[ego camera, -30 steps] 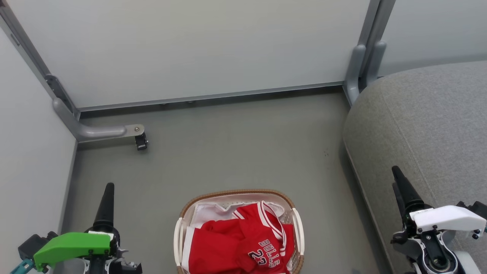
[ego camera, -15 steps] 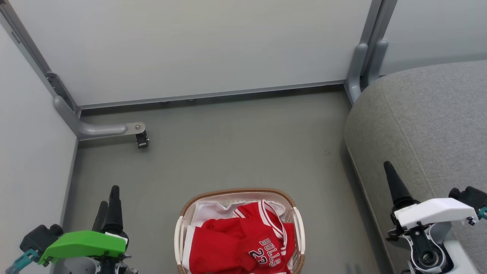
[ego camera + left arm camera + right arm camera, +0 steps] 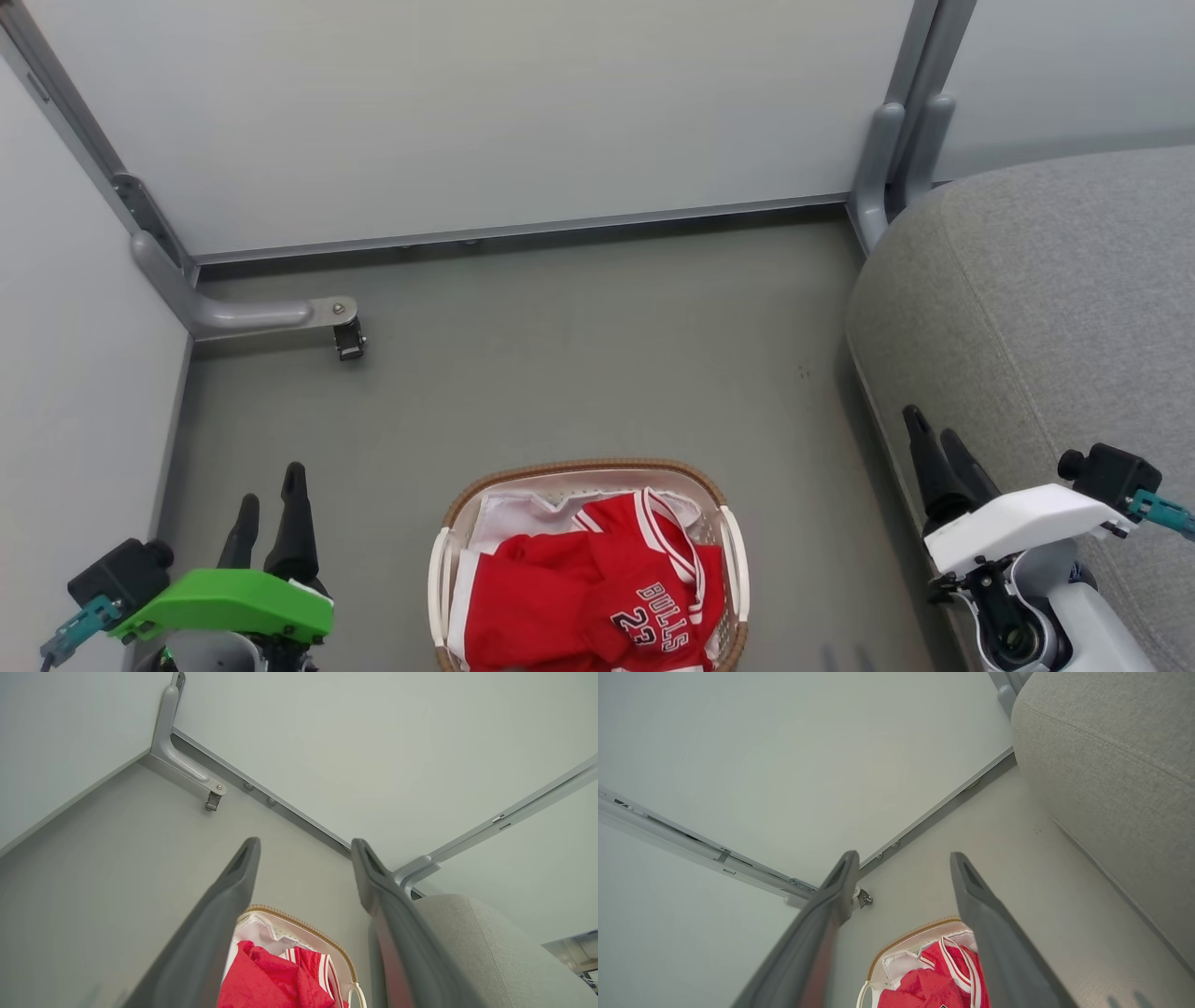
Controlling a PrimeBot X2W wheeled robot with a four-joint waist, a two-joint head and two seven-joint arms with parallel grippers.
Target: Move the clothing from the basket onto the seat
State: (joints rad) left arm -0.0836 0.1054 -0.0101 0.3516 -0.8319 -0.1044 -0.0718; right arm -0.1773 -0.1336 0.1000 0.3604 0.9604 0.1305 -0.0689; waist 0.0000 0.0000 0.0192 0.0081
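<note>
lying in basket [image 3: 579,466] — clothing [image 3: 569,602], near edge cut off | left pincer [image 3: 271,489] apart | right pincer [image 3: 931,427] apart

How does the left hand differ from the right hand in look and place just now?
The left hand has a green cover; the right hand has a white cover. The left hand is over the floor, left of the basket; the right hand is right of it, near the edge of the seat. Both are open and empty, with dark fingers.

Bright even light, soft shadows, wide-angle wrist distortion
</note>
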